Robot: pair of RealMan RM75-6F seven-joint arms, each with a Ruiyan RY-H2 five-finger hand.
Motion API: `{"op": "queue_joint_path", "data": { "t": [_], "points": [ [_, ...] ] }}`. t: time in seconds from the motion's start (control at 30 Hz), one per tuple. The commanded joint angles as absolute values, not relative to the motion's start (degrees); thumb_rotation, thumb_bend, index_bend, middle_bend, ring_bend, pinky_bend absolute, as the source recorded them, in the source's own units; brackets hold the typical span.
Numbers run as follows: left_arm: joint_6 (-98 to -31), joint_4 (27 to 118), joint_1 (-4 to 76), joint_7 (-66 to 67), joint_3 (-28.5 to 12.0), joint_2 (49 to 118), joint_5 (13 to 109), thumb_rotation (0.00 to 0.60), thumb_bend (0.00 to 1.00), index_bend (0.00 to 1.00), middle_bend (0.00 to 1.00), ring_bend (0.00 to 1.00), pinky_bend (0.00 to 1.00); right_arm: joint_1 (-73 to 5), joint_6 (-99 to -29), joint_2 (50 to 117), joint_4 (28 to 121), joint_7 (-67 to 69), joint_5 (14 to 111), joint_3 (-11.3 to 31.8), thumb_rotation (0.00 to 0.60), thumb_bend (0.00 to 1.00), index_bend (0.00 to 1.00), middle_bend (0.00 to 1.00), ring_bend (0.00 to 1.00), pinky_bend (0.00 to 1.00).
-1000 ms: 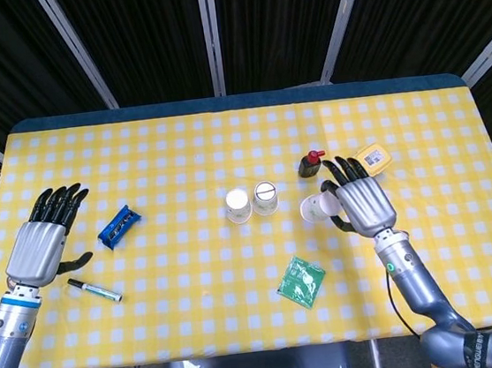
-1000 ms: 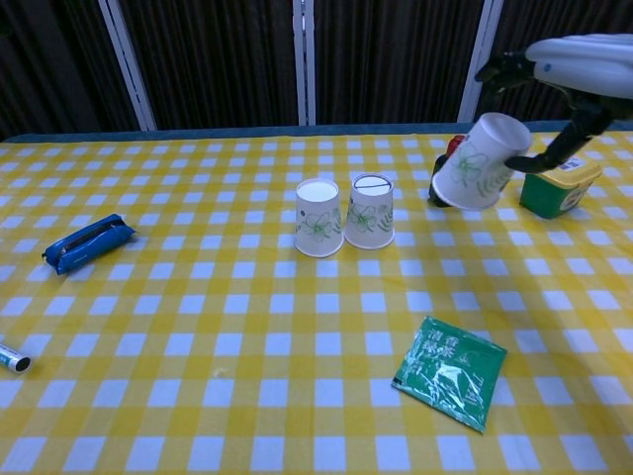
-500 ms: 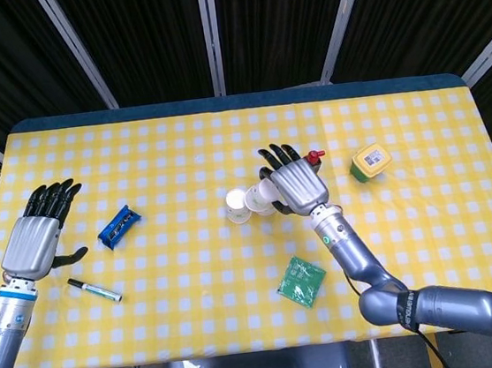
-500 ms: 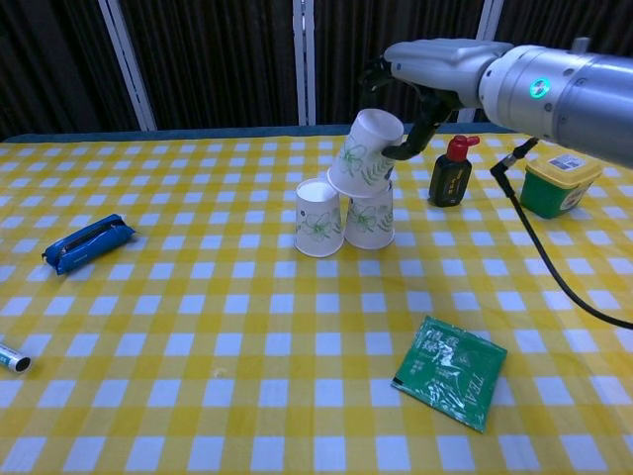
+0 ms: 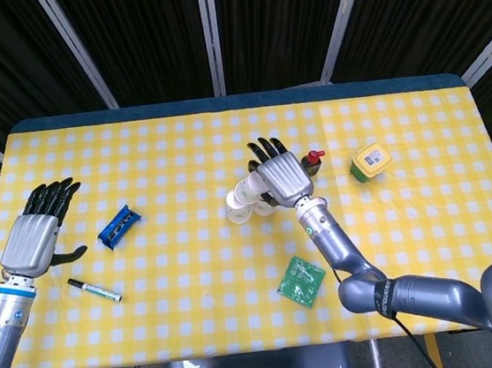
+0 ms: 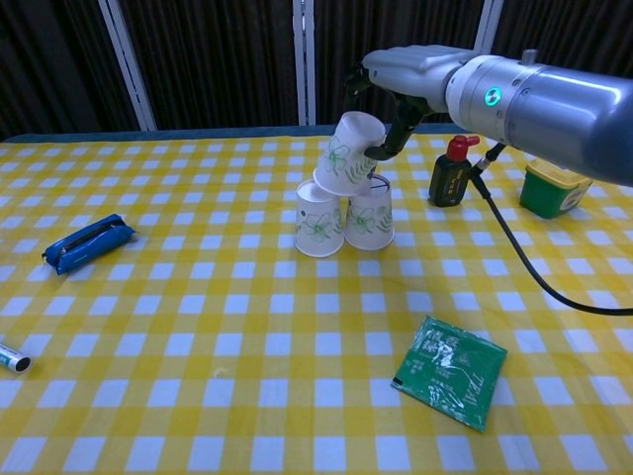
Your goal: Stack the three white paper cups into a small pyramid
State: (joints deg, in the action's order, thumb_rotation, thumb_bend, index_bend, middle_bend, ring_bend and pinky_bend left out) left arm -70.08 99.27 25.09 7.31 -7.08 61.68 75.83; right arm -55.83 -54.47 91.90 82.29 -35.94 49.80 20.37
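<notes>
Two white paper cups stand upside down side by side mid-table: the left cup [image 6: 318,219] [image 5: 236,206] and the right cup [image 6: 370,218]. My right hand [image 6: 401,71] [image 5: 279,177] holds a third cup [image 6: 347,153] tilted just above them, its rim over the gap between the two. In the head view the hand hides part of the right cup and the held cup [image 5: 253,192]. My left hand [image 5: 38,230] hovers open at the table's left edge, far from the cups, and holds nothing.
A black bottle with a red cap [image 6: 450,172] stands right of the cups, a yellow-lidded green tub [image 6: 552,186] further right. A green packet [image 6: 449,370] lies near the front. A blue object [image 6: 87,242] and a marker [image 5: 95,290] lie on the left.
My right hand has carried the third cup leftwards from near the bottle to just above the two standing cups. The left hand has shifted slightly.
</notes>
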Motion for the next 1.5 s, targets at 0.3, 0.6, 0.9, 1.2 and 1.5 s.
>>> {"op": "queue_joint_path", "data": {
  "t": [0.3,0.6,0.9,1.2,1.5],
  "points": [
    [-70.70,99.53,24.53,6.61,-7.44,61.30,76.16,0.600,0.16,0.00,0.00,0.00,0.00,-57.17,-56.02,91.15,85.28,-38.52,47.78,19.23,0.600,0.17,0.28,0.01,0.00,0.08],
    [-71.43,99.68,23.98,6.08,-7.54,60.97,76.77,0.600,0.16,0.00,0.00,0.00,0.00,-57.17,-59.50,88.11,90.81,-42.44,45.40,18.46,0.600,0.16,0.24,0.00,0.00,0.07],
    [-72.46,99.49,23.32,7.71,-7.11,61.49,77.76,0.600,0.16,0.00,0.00,0.00,0.00,-44.32,-72.77,77.21,101.87,-38.11,56.45,8.95,0.600,0.16,0.20,0.00,0.00,0.04],
    [-76.28,96.92,21.08,9.45,-5.57,64.27,80.42,0.600,0.16,0.00,0.00,0.00,0.00,-29.58,-82.77,73.96,95.49,-24.37,67.84,-1.33,0.600,0.15,0.04,0.00,0.00,0.00],
    [-80.11,93.14,16.94,9.17,-1.58,66.61,84.42,0.600,0.16,0.00,0.00,0.00,0.00,-20.36,-84.77,73.71,88.84,-13.40,72.24,-5.91,0.600,0.14,0.00,0.00,0.00,0.00]
  ]
}}
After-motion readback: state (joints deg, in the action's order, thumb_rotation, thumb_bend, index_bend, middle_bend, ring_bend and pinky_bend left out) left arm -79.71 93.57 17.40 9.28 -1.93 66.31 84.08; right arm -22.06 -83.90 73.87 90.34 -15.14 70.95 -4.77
